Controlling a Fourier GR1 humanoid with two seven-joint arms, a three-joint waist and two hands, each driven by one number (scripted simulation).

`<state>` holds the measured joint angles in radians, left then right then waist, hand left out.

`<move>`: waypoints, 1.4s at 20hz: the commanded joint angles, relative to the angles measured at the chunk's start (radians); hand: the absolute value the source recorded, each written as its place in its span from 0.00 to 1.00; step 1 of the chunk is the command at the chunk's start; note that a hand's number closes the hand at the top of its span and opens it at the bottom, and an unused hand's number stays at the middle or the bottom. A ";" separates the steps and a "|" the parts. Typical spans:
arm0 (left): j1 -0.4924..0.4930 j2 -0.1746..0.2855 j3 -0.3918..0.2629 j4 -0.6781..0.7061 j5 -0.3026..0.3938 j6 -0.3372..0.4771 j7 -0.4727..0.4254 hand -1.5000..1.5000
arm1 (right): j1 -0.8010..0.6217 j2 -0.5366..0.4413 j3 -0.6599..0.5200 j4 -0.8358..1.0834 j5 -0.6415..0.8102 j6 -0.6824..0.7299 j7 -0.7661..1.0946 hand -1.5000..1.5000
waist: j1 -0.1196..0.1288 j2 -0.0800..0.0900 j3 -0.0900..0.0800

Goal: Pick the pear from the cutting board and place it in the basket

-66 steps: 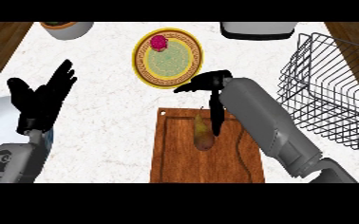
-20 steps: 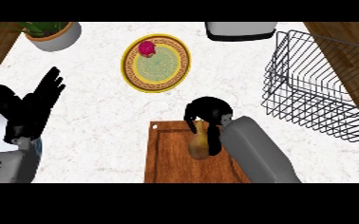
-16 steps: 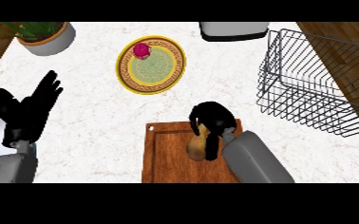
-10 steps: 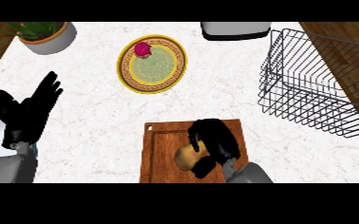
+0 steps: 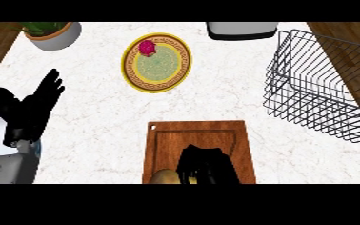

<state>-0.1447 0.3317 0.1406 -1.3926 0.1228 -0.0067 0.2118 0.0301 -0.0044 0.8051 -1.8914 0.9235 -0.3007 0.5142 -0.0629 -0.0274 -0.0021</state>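
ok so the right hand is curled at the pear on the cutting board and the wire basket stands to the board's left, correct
No: the head view shows the wire basket to the right of the cutting board, not its left. The right hand is curled at the pear on the board.

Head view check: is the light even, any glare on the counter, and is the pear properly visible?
Head view: even light on the counter, no glare or hard shadows; the pear lies at the lower edge, cut off there and partly hidden by the right hand, whose black surface shows little shading; the basket wires contrast well with the white top.
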 commanded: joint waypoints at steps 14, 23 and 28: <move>-0.047 -0.038 -0.024 0.025 -0.019 0.000 -0.020 0.50 | -0.333 0.003 0.017 -0.475 0.392 0.341 0.719 1.00 | 0.058 0.024 0.000; -0.063 -0.016 -0.027 -0.028 -0.014 -0.017 0.053 0.50 | -0.561 0.001 -0.418 -0.401 0.292 0.551 0.667 1.00 | 0.067 0.026 0.001; -0.054 -0.035 -0.026 -0.039 -0.026 0.001 0.034 0.50 | -0.511 -0.079 -0.601 -0.358 0.228 0.508 0.539 1.00 | 0.064 0.027 0.003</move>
<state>-0.2071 0.3028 0.1160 -1.3966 0.1021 -0.0199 0.2281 -0.4939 -0.0390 0.3460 -2.2660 1.2054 0.1564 1.0544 -0.0008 -0.0007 -0.0010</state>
